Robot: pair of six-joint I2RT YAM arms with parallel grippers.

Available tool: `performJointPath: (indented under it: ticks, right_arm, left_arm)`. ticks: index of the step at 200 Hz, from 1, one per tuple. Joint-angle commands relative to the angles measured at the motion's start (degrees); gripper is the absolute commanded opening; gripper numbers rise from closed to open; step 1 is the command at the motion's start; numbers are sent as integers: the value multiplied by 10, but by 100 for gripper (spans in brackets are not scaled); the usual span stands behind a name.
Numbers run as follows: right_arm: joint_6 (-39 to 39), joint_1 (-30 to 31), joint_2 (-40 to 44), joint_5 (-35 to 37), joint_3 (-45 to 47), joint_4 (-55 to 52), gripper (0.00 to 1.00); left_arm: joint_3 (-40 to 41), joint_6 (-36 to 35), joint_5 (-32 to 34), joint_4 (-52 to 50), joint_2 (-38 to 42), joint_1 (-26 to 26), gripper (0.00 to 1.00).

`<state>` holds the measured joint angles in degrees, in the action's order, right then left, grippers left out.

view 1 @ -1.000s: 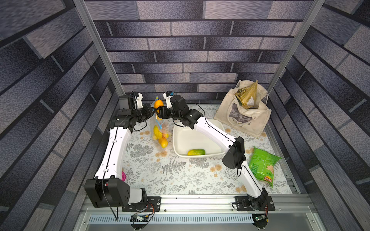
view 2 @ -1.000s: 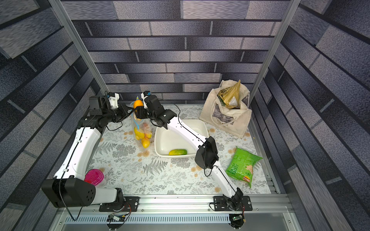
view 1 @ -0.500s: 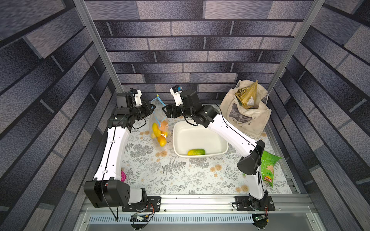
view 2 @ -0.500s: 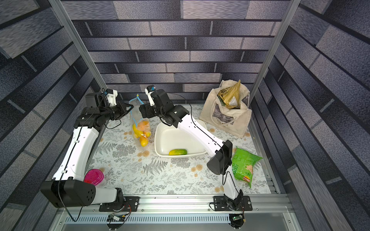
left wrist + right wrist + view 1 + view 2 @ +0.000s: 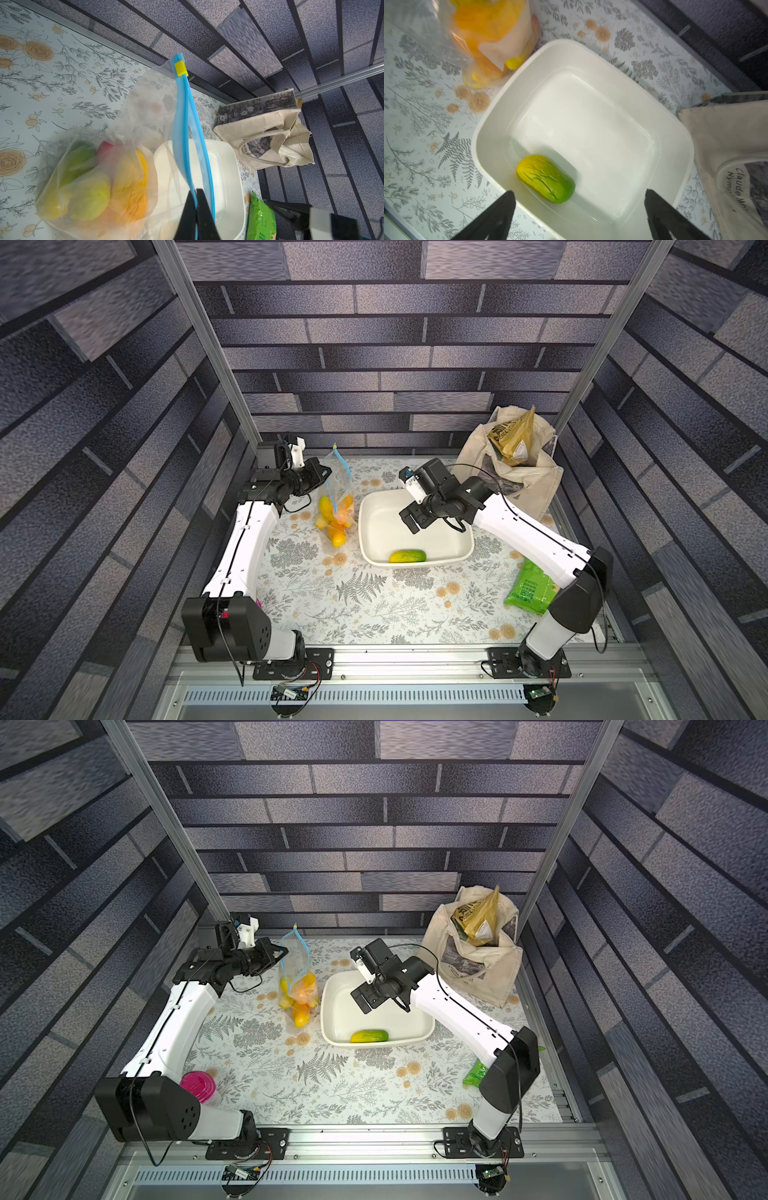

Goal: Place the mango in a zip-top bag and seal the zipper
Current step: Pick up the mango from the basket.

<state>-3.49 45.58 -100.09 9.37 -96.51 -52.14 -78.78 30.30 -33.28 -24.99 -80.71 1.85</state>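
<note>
The left hand (image 5: 196, 194) is clamped on the zipper (image 5: 182, 124). The bag (image 5: 338, 493) hangs below it, reaching down to the counter (image 5: 374, 614). Beyond the hand the zipper's two blue strips gape apart, meeting again at the yellow piece (image 5: 181, 68) at the far end. Yellow and orange fruit (image 5: 128, 182) sits low in the bag. The right hand (image 5: 579, 192) is spread wide, holding nothing, above the tray (image 5: 612, 62). A yellow-green mango (image 5: 546, 178) lies in the tray just beneath it.
</note>
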Motion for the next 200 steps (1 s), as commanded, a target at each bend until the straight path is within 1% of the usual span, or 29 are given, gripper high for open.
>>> performJointPath:
  ticks: [1, 10, 32, 47, 64, 81, 96, 112, 119, 126, 143, 167, 180, 193, 200]
  right_arm:
    - [14, -1, -23, -7, 7, -45, 100]
    - [34, -2, -27, -13, 13, -34, 100]
    - [49, -2, -45, -9, 19, -33, 100]
    - [47, -3, -62, 5, 17, -43, 100]
    - [29, -5, -67, 24, 37, -36, 100]
    - [33, -19, -64, -12, 59, -17, 100]
    - [69, -30, -73, -24, 57, -11, 100]
    - [98, -31, -79, -41, 55, -1, 100]
    - [110, -31, -80, -46, 54, 5, 100]
    - [111, -31, -79, -68, 54, 9, 100]
    - [89, -31, -79, -108, 66, 18, 100]
    - [19, -35, -81, -135, 77, 12, 100]
    - [-19, -36, -84, -141, 79, 7, 100]
    - [-39, -40, -84, -133, 94, 19, 100]
    - [-57, -44, -86, -147, 96, 20, 100]
  left_arm:
    - [4, 4, -5, 21, 11, -5, 0]
    - [4, 5, -1, 22, 12, -6, 0]
    - [6, 6, 10, 34, 10, -6, 0]
    - [10, -1, 23, 48, 7, -7, 0]
    - [21, -6, 38, 62, 7, -9, 0]
    - [38, -3, 36, 86, 11, -10, 0]
    - [45, -6, 39, 89, 10, -11, 0]
    - [30, -13, 42, 54, -6, -7, 0]
    - [12, -20, 41, 32, -19, -7, 0]
    - [-8, -22, 44, 3, -34, -7, 0]
    - [-37, -14, 29, -17, -62, -6, 0]
    - [-64, -1, 10, -18, -88, -5, 0]
    - [-71, 8, 11, -14, -94, -2, 0]
    - [-72, 12, 10, -6, -95, 0, 0]
    - [-70, 7, 11, -2, -94, 1, 0]
